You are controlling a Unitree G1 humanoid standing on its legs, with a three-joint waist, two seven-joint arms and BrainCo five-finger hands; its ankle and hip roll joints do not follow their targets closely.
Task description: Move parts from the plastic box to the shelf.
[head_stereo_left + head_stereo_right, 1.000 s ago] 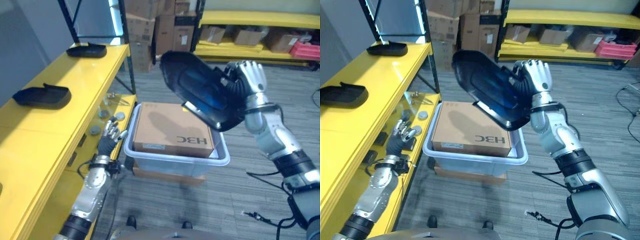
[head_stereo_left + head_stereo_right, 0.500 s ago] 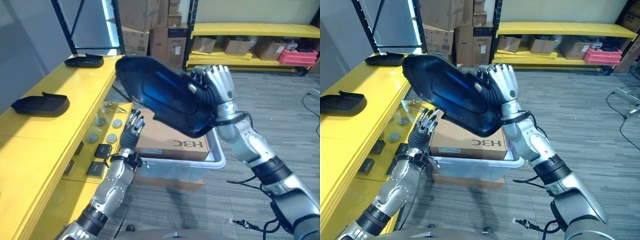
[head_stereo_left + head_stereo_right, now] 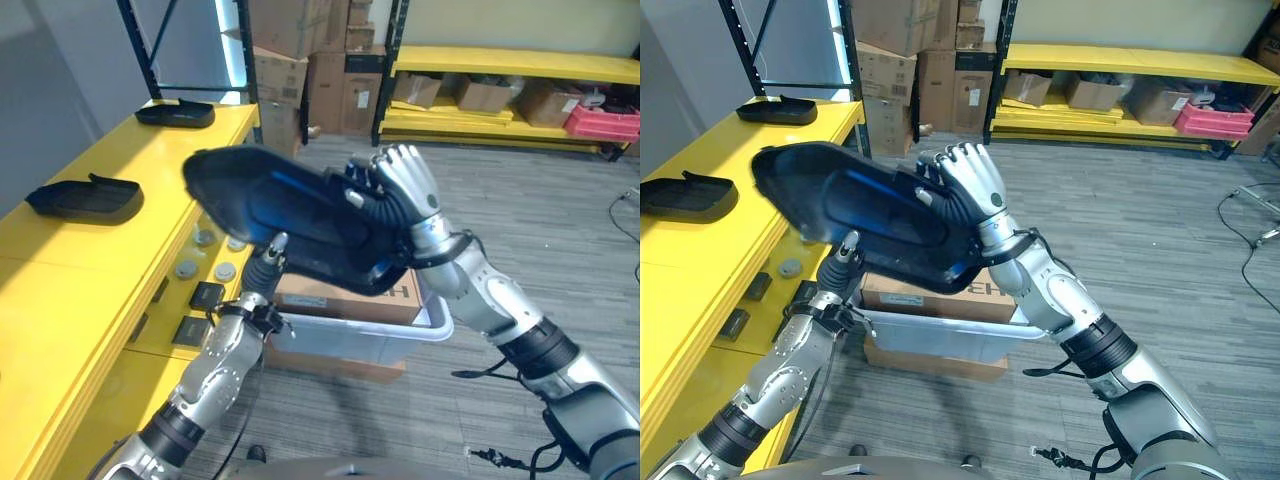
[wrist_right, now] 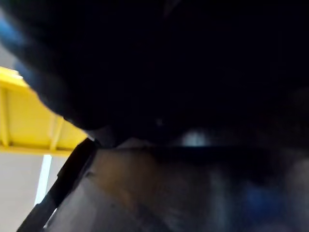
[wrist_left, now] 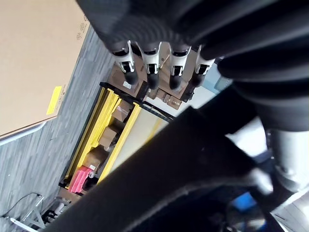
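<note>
- The right robot hand (image 3: 965, 180) has its fingers curled over one end of a large black part (image 3: 855, 210), which hangs in the air between the plastic box (image 3: 435, 325) and the yellow shelf (image 3: 110, 250).
- In the left eye view the part's free end points toward 9 o'clock and already overhangs the shelf's front edge.
- The left robot hand (image 3: 268, 262) reaches up under the part at about its 6 o'clock side. Its fingers (image 5: 150, 65) look straight in its wrist view and grip nothing; whether they touch the part's underside I cannot tell.
- Two similar black parts already lie on the shelf: one (image 3: 85, 197) at about 9 o'clock of the carried part, another (image 3: 175, 112) toward 11 o'clock.
- The bare yellow stretch between the nearer one and the front edge looks like the best landing spot.
- To do this step well, I would keep the part level with the left robot hand supporting from below, and bring it further over the shelf before lowering.
- The right robot hand should release only once the part rests flat, since an overhanging end could tip it off.
</note>
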